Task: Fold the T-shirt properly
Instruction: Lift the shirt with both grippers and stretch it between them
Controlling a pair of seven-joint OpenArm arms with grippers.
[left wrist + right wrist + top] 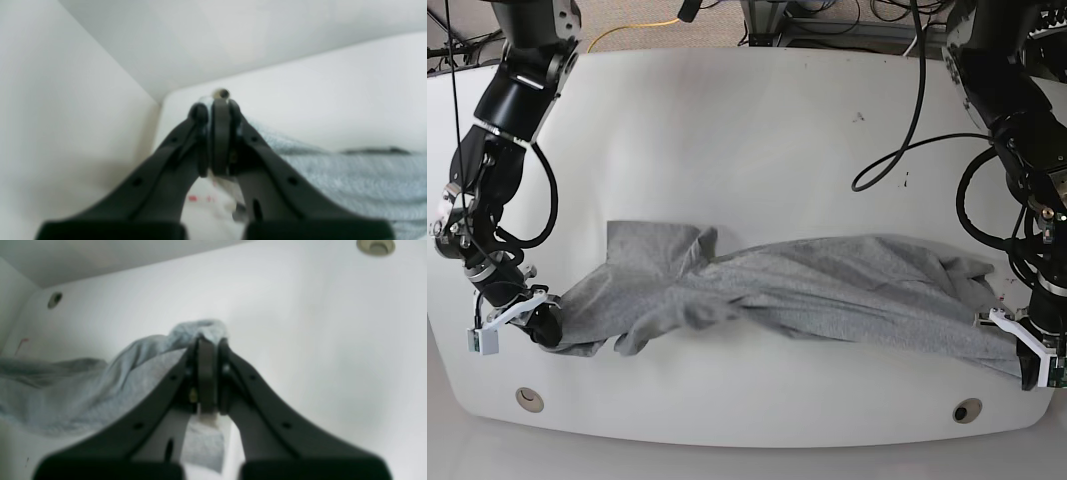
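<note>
The heather-grey T-shirt (807,290) hangs stretched and wrinkled above the front of the white table (757,130), with one sleeve flat at the left (652,250). No lettering shows. My left gripper (1025,372) is shut on the shirt's edge at the right end; in the left wrist view its jaws (218,106) pinch grey cloth (350,180). My right gripper (545,325) is shut on the shirt's left end; in the right wrist view the cloth (100,386) bunches over its closed tips (208,341).
Two round grommet holes sit near the table's front edge (528,399) (967,410). Black cables (912,110) hang over the table's back right. Both arms stand close to the table's side edges. Small dark marks (859,117) dot the tabletop.
</note>
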